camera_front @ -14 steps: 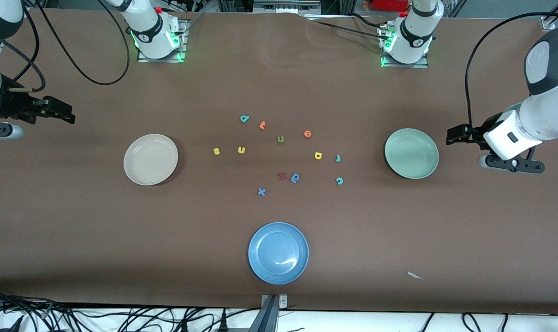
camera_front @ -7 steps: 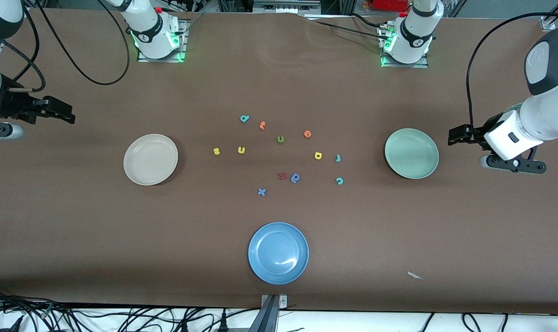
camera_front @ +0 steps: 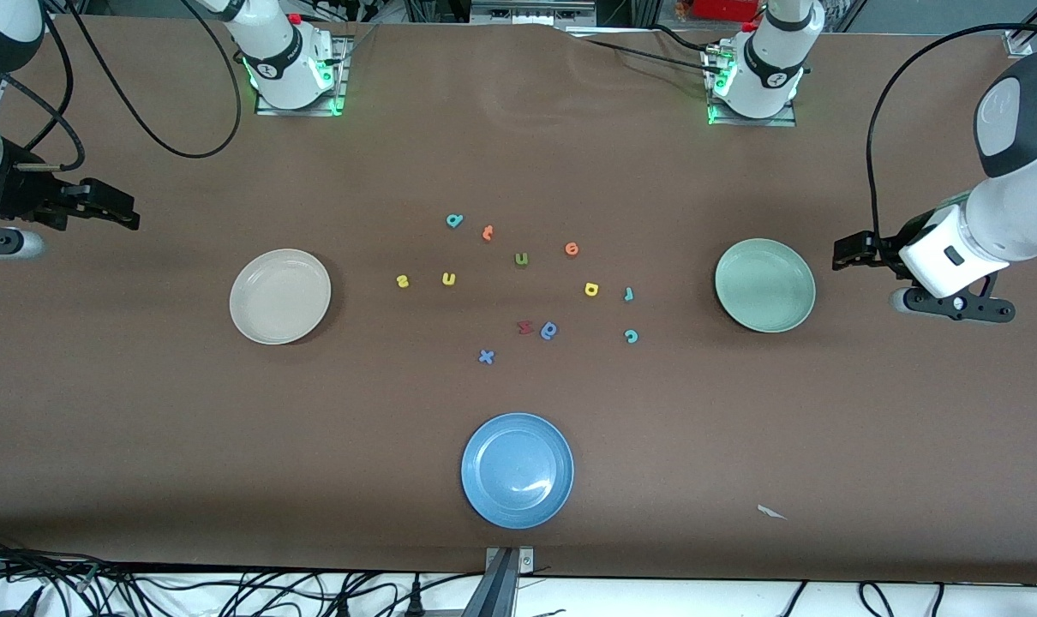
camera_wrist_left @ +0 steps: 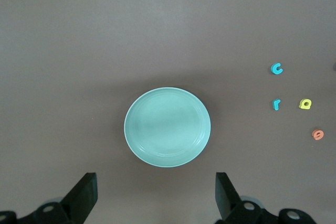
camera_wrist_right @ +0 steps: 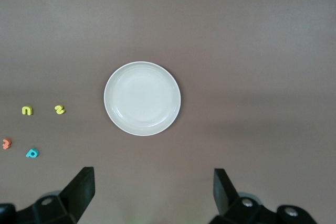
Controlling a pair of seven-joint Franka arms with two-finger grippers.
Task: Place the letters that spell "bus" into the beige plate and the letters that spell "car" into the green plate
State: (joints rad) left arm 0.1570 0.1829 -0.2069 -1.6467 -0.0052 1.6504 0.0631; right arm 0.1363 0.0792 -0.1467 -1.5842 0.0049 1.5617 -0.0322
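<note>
The beige plate (camera_front: 280, 296) (camera_wrist_right: 142, 98) lies toward the right arm's end, the green plate (camera_front: 764, 284) (camera_wrist_left: 167, 127) toward the left arm's end. Between them lie the teal b (camera_front: 454, 220) (camera_wrist_right: 32, 153), yellow u (camera_front: 448, 278) (camera_wrist_right: 27, 110), yellow s (camera_front: 403, 280) (camera_wrist_right: 60, 109), teal c (camera_front: 631, 336) (camera_wrist_left: 276, 68), yellow a (camera_front: 591, 290) (camera_wrist_left: 305, 103) and blue-teal r (camera_front: 629, 294) (camera_wrist_left: 276, 104). My left gripper (camera_front: 850, 254) (camera_wrist_left: 156, 182) hangs open beside the green plate. My right gripper (camera_front: 122, 211) (camera_wrist_right: 154, 179) hangs open, well off the beige plate toward the table's end. Both are empty.
A blue plate (camera_front: 517, 470) sits near the front edge. Other letters lie among the task's: olive u (camera_front: 521, 259), orange e (camera_front: 572, 248), orange t (camera_front: 488, 232), a red letter (camera_front: 524, 326), a blue round-bowled letter (camera_front: 549, 330), blue x (camera_front: 486, 356). A paper scrap (camera_front: 771, 512) lies near the front edge.
The left gripper has stayed beside the green plate. The right arm and all letters have stayed put.
</note>
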